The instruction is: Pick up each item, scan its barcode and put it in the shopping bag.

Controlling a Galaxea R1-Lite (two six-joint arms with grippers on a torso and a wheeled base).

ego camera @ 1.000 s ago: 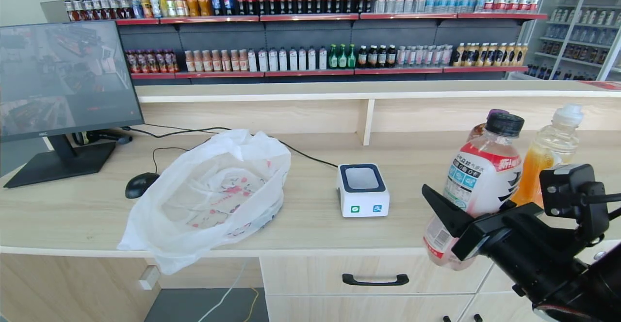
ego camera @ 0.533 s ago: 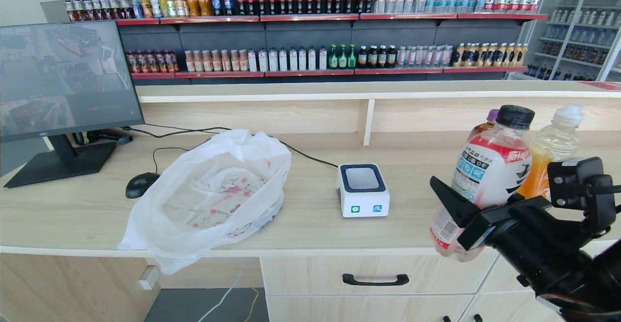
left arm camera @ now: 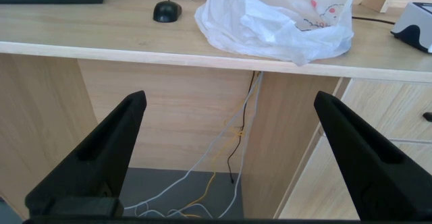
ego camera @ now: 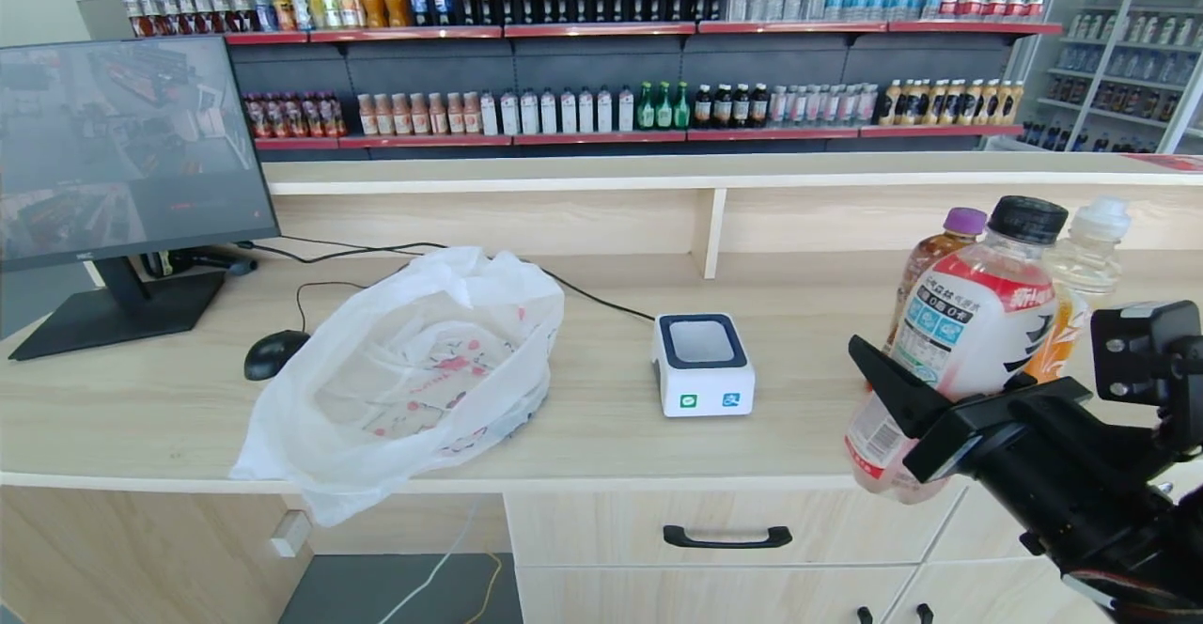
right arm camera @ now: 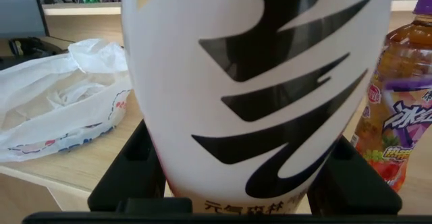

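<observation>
One black-capped bottle (ego camera: 949, 342) is pinched in the right end effector (ego camera: 959, 384), held over the tabletop (ego camera: 611, 436) edge, well right of the scanner (ego camera: 702, 364) — not yet scanned. A purple-capped bottle (ego camera: 940, 253) and a clear-capped bottle (ego camera: 1085, 257) stand behind it. The shopping bag (ego camera: 414, 370) looks empty, though folds hide some. The left wrist view adds the left end effector (left arm camera: 229, 102) — spread wide below the tabletop.

The bottle (ego camera: 949, 351) between the matt black fingers (ego camera: 888, 387) is clear, glossy plastic. Well apart from them, the bag (ego camera: 404, 380) is thin crinkled plastic, the desk (ego camera: 601, 441) matt wood-grain.
</observation>
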